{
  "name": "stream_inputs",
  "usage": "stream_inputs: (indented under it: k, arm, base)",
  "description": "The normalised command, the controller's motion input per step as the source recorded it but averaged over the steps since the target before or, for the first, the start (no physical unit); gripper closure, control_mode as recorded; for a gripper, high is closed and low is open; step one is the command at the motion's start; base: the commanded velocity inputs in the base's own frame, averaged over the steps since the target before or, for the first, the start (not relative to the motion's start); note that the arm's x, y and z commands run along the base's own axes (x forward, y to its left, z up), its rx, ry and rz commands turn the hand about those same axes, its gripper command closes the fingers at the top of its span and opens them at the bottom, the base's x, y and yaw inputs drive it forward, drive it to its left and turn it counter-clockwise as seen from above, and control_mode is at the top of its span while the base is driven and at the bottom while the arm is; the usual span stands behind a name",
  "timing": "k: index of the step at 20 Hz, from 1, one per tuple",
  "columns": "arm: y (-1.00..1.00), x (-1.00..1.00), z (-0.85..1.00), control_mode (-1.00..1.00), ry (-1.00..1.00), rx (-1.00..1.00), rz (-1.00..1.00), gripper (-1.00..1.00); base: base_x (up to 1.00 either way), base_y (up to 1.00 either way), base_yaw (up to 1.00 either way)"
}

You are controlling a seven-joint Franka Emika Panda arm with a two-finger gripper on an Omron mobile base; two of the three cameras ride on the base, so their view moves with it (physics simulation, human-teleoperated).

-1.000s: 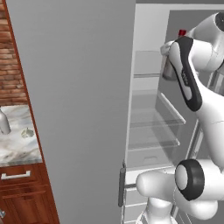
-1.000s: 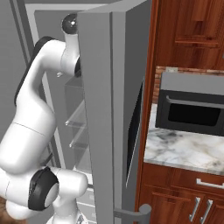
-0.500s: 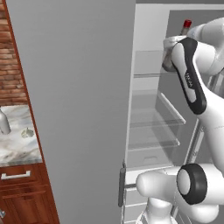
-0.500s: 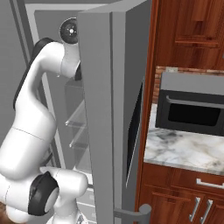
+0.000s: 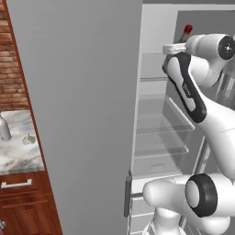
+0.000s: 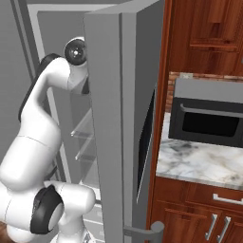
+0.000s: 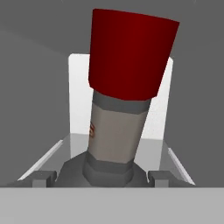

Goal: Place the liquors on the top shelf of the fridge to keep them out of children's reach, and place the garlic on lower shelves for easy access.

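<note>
Red brick wall [image 5: 13, 64] at the left, above a grey-veined marble countertop [image 5: 16, 153]. Dark reddish wood base cabinet [image 5: 23, 206] below it, with a pale bar handle on its drawer. Tall dark wood cabinet [image 6: 204, 38] at the right. Built-in grey and black microwave oven [image 6: 206, 118] beneath. Second marble counter [image 6: 199, 163] on wood drawers [image 6: 204, 213] with metal handles. Even, shadowless lighting.

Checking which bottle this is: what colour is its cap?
Red cap on the bottle, clearest in the hand view.
</note>
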Motion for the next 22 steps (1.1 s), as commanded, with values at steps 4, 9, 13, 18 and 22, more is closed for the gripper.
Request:
stream_inputs:
  k: [4,9,13,18,22]
  arm:
    - [0.00,0.61,-0.03,-1.00,0.00,0.00,-0.02,1.00]
    - [0.00,0.70,-0.09,-1.00,0.00,0.00,-0.02,1.00]
    - [0.00,0.66,-0.14,-1.00,0.00,0.00,0.00,1.00]
    - [0.00,0.65,-0.16,-1.00,0.00,0.00,0.00,1.00]
    - [0.00,0.67,-0.15,-1.00,0.00,0.00,0.00,1.00]
  base:
    - [0.00,0.00,0.00]
    - [0.00,0.00,0.00]
    - [0.00,0.00,0.00]
    - [0.00,0.00,0.00]
    - [0.00,0.00,0.00]
